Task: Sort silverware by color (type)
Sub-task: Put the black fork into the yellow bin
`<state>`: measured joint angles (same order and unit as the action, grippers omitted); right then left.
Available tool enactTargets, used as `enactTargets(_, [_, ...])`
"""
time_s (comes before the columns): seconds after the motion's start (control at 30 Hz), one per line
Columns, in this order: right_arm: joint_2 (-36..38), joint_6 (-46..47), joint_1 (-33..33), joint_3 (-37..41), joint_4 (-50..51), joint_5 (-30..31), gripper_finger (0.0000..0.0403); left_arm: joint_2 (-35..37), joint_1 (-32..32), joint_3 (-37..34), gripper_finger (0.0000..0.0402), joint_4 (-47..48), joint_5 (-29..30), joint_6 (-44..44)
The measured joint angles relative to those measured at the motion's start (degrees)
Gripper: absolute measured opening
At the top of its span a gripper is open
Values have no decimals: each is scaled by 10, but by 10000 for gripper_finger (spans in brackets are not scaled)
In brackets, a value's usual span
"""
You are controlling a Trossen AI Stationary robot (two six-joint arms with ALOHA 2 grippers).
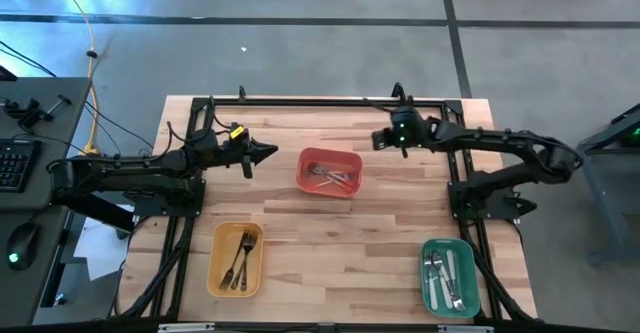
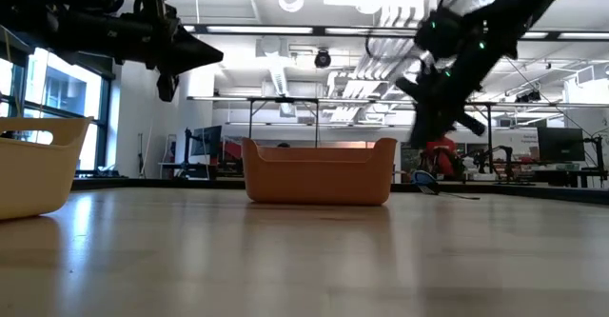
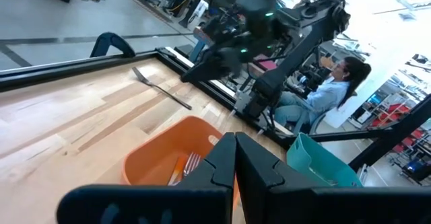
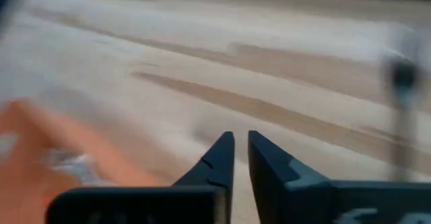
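Observation:
My left gripper [image 1: 272, 153] [image 3: 236, 153] hangs shut in the air just left of the red-orange bin [image 1: 329, 171], touching nothing. My right gripper [image 1: 378, 141] [image 4: 241, 146] is shut too, raised above the table near its far edge, right of that bin. One dark fork [image 3: 161, 89] lies flat on the wood beneath the right arm, also visible as a thin dark utensil [image 2: 447, 191] in the low view. The red-orange bin [image 3: 168, 160] holds forks with red-orange handles. Dark forks lie in the yellow bin [image 1: 236, 258], pale silver utensils in the green bin [image 1: 448, 275].
A black frame [image 1: 300, 100] runs along the table's far edge and down both sides. Bare wood lies between the three bins in the table's middle [image 1: 340, 243]. A person [image 3: 333, 89] sits beyond the table's right side. A desk with a keyboard [image 1: 15, 163] stands at left.

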<state>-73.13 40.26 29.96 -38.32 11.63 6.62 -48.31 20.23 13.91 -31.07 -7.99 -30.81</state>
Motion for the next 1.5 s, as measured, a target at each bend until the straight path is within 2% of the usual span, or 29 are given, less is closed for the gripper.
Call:
enactTargets(0.1, [-9,2,48,7,52,3,59,0,0,0,0,0,0,0])
enactTargets(0.27, [-40,-4,102,6,68,17,109,0,0,0,0,0,0,0])
enactTargets(0.47, [-100,-31,140,6,62,27,117,0,0,0,0,7,0,0])
enactTargets(0.7, [-171,-42,147,4,8,26,96,0,0,0,0,17,2,0])
enactTargets(0.83, [-187,-49,145,2,-2,21,46,0,0,0,0,19,8,-31])
enactTargets(0.93, [-184,-80,146,4,-11,-9,8,0,0,0,0,26,9,-57])
enactTargets(1.0, [-177,-82,146,4,-21,-45,11,0,0,0,0,33,7,-69])
enactTargets(1.1, [-162,-73,142,7,-42,-131,7,0,0,0,0,43,4,-101])
enactTargets(1.3, [-114,-46,102,7,-160,-204,1,0,-13,0,10,30,-15,-137])
enactTargets(1.4, [-90,-28,57,7,-260,-223,1,0,-28,1,26,-5,-14,-145])
enactTargets(1.5, [-80,-16,3,7,-403,-223,1,-1,-42,12,45,-17,-4,-146])
